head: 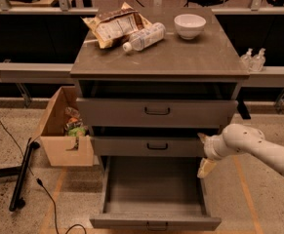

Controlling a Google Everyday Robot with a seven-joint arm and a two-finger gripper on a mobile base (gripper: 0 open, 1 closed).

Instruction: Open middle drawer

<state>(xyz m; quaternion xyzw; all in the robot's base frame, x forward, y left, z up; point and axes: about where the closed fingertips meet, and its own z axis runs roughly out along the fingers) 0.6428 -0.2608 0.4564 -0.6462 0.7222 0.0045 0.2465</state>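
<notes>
Well, gripper (203, 152): we find it at the right end of the middle drawer's front, on the tip of a cream-white arm (258, 147) that comes in from the right side of the view.
Claw state: we see its two fingers spread apart, one above the other, with nothing between them that we can make out. The upper one sits by the front's top right corner and the lower one hangs below that front.
Contact: we cannot tell whether a finger touches the drawer front.
Middle drawer (127, 146): it is the second of three in the grey-brown cabinet (180, 60), with its small black loop handle (157, 146) at the centre. A dark gap shows above its front, and we cannot tell how far out it stands.
Top drawer (112, 112): its front is taller, it has a like handle, and it sits directly above.
Bottom drawer (151, 189): it is pulled far out toward us, and we look down into it.
Cabinet top: a crumpled snack bag (113, 26) lies at the back left with a clear plastic bottle (144, 36) on its side just beside it, and a white bowl (189, 25) stands at the back right.
Left of the cabinet: an open cardboard box (58, 147) sits on the floor with packets inside, and a black bar (22, 177) and a cable (46, 196) lie near it.
Right ledge: two small clear bottles (253, 60) stand side by side.
</notes>
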